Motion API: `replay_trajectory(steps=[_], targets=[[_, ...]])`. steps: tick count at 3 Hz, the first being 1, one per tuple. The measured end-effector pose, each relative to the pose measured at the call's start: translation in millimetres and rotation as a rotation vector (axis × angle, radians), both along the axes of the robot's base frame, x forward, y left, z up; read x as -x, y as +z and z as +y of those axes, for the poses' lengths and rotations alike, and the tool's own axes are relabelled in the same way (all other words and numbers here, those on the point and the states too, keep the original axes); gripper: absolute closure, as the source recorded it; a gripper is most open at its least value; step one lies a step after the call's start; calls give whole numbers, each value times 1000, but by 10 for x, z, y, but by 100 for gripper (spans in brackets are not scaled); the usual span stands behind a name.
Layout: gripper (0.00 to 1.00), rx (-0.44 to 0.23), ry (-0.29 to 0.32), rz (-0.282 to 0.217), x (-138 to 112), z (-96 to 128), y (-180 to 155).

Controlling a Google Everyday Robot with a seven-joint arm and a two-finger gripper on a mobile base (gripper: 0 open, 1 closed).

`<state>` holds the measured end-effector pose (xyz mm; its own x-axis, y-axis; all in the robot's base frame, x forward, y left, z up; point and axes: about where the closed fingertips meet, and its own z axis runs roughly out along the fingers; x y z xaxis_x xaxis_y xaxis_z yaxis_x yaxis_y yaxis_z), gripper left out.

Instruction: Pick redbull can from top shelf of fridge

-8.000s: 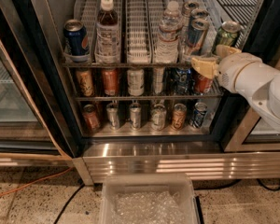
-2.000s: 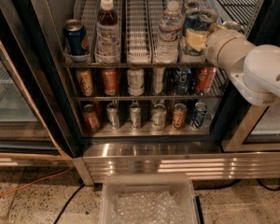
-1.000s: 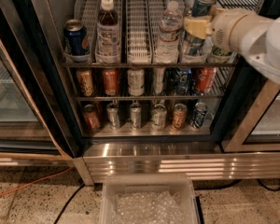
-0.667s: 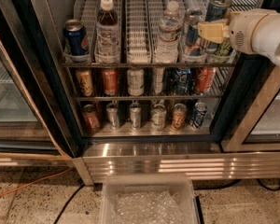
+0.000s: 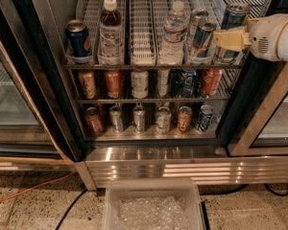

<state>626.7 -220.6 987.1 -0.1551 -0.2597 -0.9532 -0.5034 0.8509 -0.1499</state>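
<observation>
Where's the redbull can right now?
Camera view, upper right: the redbull can is gripped in the claw at the top shelf's right end, just right of two slim cans standing there.

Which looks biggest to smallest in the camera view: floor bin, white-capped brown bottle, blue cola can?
1. Floor bin, nearer the camera, so flattered.
2. Brown bottle.
3. Cola can.
The gripper is by the top shelf's right end.

Gripper (image 5: 229,38) at top shelf (image 5: 141,30) seemingly half-hides redbull can (image 5: 234,17).
</observation>
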Motion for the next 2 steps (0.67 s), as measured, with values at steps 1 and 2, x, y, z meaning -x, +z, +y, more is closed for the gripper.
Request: replay_trajectory(steps=[1,2], targets=[[100,-1,19,-4,31,82,-2],[100,4,97,32,275,367,-218]])
